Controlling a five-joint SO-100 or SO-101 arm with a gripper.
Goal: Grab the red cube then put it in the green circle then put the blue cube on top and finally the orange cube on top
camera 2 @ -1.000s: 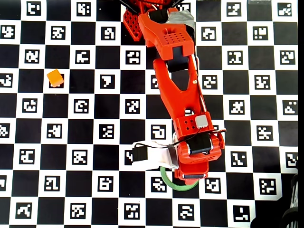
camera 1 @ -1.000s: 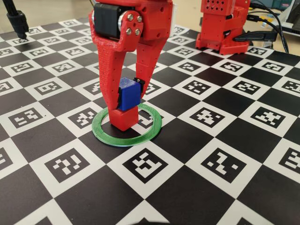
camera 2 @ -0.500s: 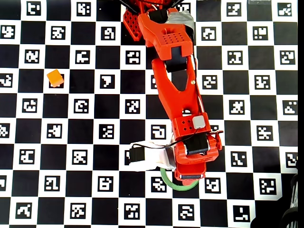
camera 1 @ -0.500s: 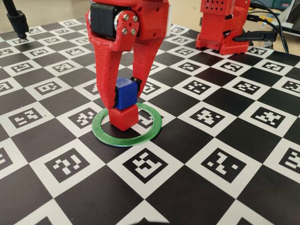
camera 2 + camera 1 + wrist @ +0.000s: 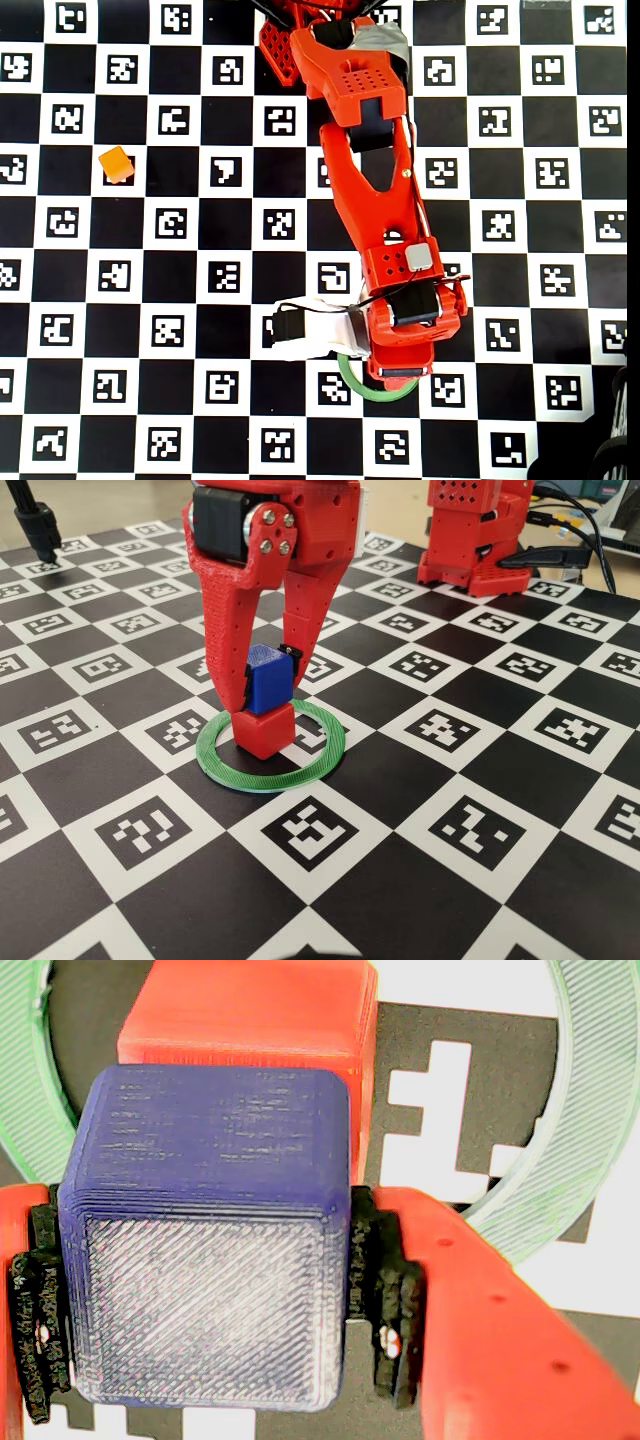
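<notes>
The red cube stands inside the green circle on the checkered board. The blue cube sits on top of the red cube, and my gripper is shut on it, black pads against both of its sides. In the wrist view the blue cube fills the space between the pads, with the red cube under it and the green circle around. The orange cube lies far off at the left of the overhead view. In that view the arm hides both stacked cubes; only an arc of the green circle shows.
The board is a black and white checker pattern with printed markers. The arm's red base stands at the back right with cables beside it. A black stand is at the back left.
</notes>
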